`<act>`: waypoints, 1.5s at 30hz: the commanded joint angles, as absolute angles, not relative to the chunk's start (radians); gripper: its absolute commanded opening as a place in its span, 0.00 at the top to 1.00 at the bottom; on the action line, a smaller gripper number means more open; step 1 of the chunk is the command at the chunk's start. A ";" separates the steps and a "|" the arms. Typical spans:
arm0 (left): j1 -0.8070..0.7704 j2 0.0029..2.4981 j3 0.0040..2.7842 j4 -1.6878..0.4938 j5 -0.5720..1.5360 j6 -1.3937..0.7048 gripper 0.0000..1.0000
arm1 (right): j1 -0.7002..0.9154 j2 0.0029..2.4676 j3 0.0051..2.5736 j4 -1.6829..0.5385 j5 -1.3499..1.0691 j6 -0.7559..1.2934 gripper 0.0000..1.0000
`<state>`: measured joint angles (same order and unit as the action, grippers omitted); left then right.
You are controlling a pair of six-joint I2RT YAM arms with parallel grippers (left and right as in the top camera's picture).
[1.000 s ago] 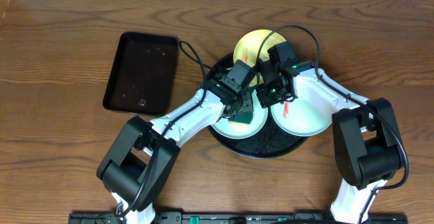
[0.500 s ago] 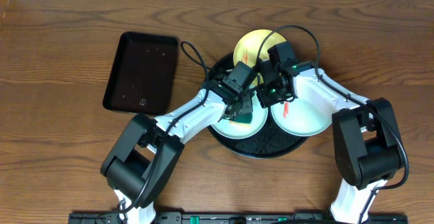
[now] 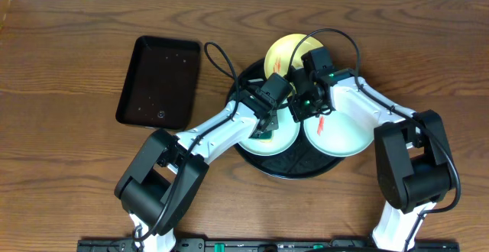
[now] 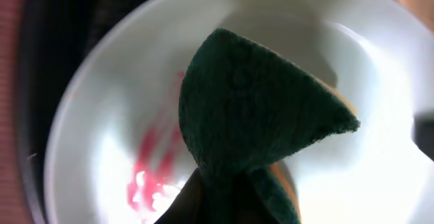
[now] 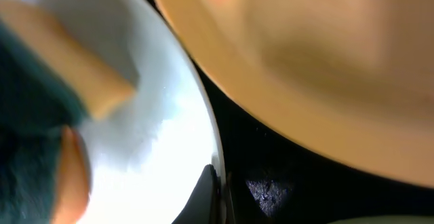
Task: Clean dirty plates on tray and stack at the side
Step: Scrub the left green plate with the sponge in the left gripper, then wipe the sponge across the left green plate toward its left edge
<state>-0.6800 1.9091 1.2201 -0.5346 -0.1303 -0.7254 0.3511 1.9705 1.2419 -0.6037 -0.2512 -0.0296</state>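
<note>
The round black tray [image 3: 263, 162] holds three plates. A white plate [image 3: 276, 143] lies on its left part and shows a red smear [image 4: 152, 176] in the left wrist view. A light blue-green plate [image 3: 348, 134] with a red-orange smear lies on its right part. The pale yellow plate [image 3: 284, 52] rests at the tray's far edge. My left gripper [image 3: 269, 122] is shut on a green and yellow sponge [image 4: 251, 108], pressing it onto the white plate [image 4: 102, 115]. My right gripper [image 5: 218, 190] is shut on that plate's rim [image 5: 203, 129], with the yellow plate [image 5: 325, 61] close beyond it.
A smaller rectangular black tray [image 3: 158, 82] sits on the wooden table to the left of the round tray. Both arms cross over the round tray, and a black cable loops above the yellow plate. The table's far edge runs along the top.
My left gripper has slid the sponge a little toward the left side of the white plate. The right gripper has stayed on the rim.
</note>
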 commanded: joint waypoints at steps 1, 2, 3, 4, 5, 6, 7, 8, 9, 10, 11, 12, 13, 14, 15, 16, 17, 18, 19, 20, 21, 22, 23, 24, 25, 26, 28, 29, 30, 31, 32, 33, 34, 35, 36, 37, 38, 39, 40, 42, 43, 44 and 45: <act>-0.648 1.945 1.195 -0.575 -0.366 -0.715 0.92 | 0.355 1.990 1.242 -0.614 -0.213 -0.031 0.99; -0.645 1.945 1.195 -0.575 -0.391 -0.715 0.92 | 0.355 1.990 1.242 -0.614 -0.213 -0.031 0.99; -0.642 1.945 1.195 -0.575 -0.414 -0.715 0.92 | 0.355 1.990 1.242 -0.614 -0.213 -0.031 0.99; -0.638 1.945 1.195 -0.575 -0.445 -0.714 0.92 | 0.355 1.990 1.242 -0.615 -0.213 -0.031 0.99; -0.635 1.945 1.196 -0.575 -0.469 -0.714 0.92 | 0.355 1.990 1.242 -0.616 -0.213 -0.031 0.99; -0.632 1.945 1.198 -0.575 -0.489 -0.712 0.92 | 0.355 1.990 1.242 -0.617 -0.213 -0.032 0.99; -0.627 1.945 1.201 -0.576 -0.508 -0.706 0.92 | 0.355 1.990 1.242 -0.617 -0.213 -0.032 0.99; -0.623 1.944 1.207 -0.579 -0.519 -0.703 0.92 | 0.355 1.990 1.242 -0.617 -0.213 -0.032 0.99; -0.620 1.943 1.212 -0.579 -0.522 -0.693 0.92 | 0.355 1.990 1.242 -0.618 -0.213 -0.032 0.99; -0.617 1.938 1.219 -0.579 -0.526 -0.681 0.92 | 0.355 1.990 1.242 -0.618 -0.213 -0.032 0.99; -0.615 1.932 1.225 -0.578 -0.531 -0.672 0.92 | 0.355 1.990 1.242 -0.618 -0.213 -0.032 0.99; -0.614 1.923 1.231 -0.578 -0.537 -0.664 0.93 | 0.355 1.990 1.242 -0.618 -0.213 -0.032 0.99; -0.613 1.912 1.237 -0.576 -0.537 -0.657 0.92 | 0.355 1.990 1.242 -0.618 -0.213 -0.032 0.99; -0.612 1.898 1.241 -0.571 -0.536 -0.646 0.92 | 0.355 1.990 1.242 -0.618 -0.213 -0.032 0.99; -0.612 1.873 1.245 -0.558 -0.536 -0.636 0.92 | 0.355 1.990 1.242 -0.618 -0.214 -0.031 0.99; -0.612 1.858 1.245 -0.550 -0.535 -0.636 0.92 | 0.355 1.990 1.242 -0.618 -0.213 -0.031 0.99; -0.612 1.843 1.245 -0.543 -0.532 -0.636 0.92 | 0.355 1.990 1.242 -0.618 -0.213 -0.031 0.99; -0.613 1.825 1.245 -0.537 -0.522 -0.636 0.92 | 0.355 1.990 1.242 -0.618 -0.213 -0.032 0.99; -0.612 1.810 1.245 -0.533 -0.499 -0.636 0.92 | 0.355 1.990 1.242 -0.618 -0.213 -0.032 0.99; -0.612 1.799 1.245 -0.529 -0.470 -0.636 0.92 | 0.355 1.990 1.242 -0.618 -0.213 -0.032 0.99; -0.612 1.789 1.244 -0.521 -0.421 -0.636 0.92 | 0.355 1.990 1.242 -0.618 -0.213 -0.031 0.99; -0.612 1.785 1.244 -0.511 -0.369 -0.636 0.92 | 0.355 1.990 1.242 -0.617 -0.214 -0.032 0.99; -0.612 1.784 1.244 -0.493 -0.299 -0.636 0.92 | 0.355 1.990 1.242 -0.617 -0.214 -0.031 0.99; -0.612 1.785 1.244 -0.472 -0.221 -0.636 0.92 | 0.355 1.990 1.242 -0.617 -0.213 -0.031 0.99; -0.612 1.790 1.243 -0.451 -0.158 -0.636 0.92 | 0.355 1.990 1.242 -0.616 -0.214 -0.031 0.99; -0.613 1.794 1.243 -0.430 -0.088 -0.636 0.92 | 0.355 1.990 1.242 -0.616 -0.213 -0.032 0.99; -0.614 1.804 1.238 -0.393 0.001 -0.637 0.92 | 0.355 1.990 1.242 -0.616 -0.214 -0.032 0.99; -0.615 1.808 1.235 -0.378 0.031 -0.641 0.92 | 0.355 1.990 1.242 -0.616 -0.214 -0.032 0.99; -0.614 1.813 1.232 -0.370 0.047 -0.658 0.92 | 0.355 1.990 1.242 -0.616 -0.214 -0.031 0.99; -0.614 1.819 1.230 -0.371 0.046 -0.678 0.92 | 0.355 1.990 1.242 -0.616 -0.214 -0.031 0.99; -0.614 1.827 1.227 -0.372 0.045 -0.696 0.92 | 0.355 1.990 1.242 -0.616 -0.213 -0.031 0.99; -0.614 1.834 1.224 -0.372 0.045 -0.702 0.93 | 0.355 1.990 1.242 -0.616 -0.213 -0.032 0.99; -0.614 1.842 1.220 -0.372 0.045 -0.708 0.92 | 0.355 1.990 1.242 -0.616 -0.214 -0.032 0.99; -0.613 1.854 1.214 -0.372 0.045 -0.721 0.92 | 0.355 1.990 1.242 -0.616 -0.213 -0.032 0.99; -0.612 1.863 1.209 -0.373 0.045 -0.731 0.92 | 0.355 1.990 1.242 -0.616 -0.214 -0.031 0.99; -0.612 1.875 1.205 -0.373 0.045 -0.739 0.92 | 0.355 1.990 1.242 -0.616 -0.214 -0.031 0.99; -0.612 1.888 1.200 -0.371 0.045 -0.740 0.93 | 0.355 1.990 1.242 -0.616 -0.213 -0.031 0.99; -0.612 1.900 1.198 -0.373 0.045 -0.740 0.92 | 0.355 1.990 1.242 -0.616 -0.214 -0.032 0.99; -0.612 1.910 1.198 -0.376 0.045 -0.743 0.92 | 0.355 1.990 1.242 -0.616 -0.214 -0.031 0.99; -0.612 1.929 1.198 -0.379 0.045 -0.743 0.92 | 0.355 1.990 1.242 -0.616 -0.213 -0.032 0.99; -0.612 1.936 1.198 -0.380 0.045 -0.743 0.92 | 0.355 1.990 1.242 -0.616 -0.214 -0.032 0.99; -0.612 1.941 1.198 -0.383 0.044 -0.743 0.92 | 0.355 1.990 1.242 -0.616 -0.213 -0.032 0.99; -0.612 1.944 1.197 -0.388 0.043 -0.743 0.92 | 0.355 1.990 1.242 -0.617 -0.214 -0.032 0.99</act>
<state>-0.6151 1.9152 1.2140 -0.3706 0.0307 -0.7296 0.3542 1.9705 1.2427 -0.6075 -0.2607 -0.0120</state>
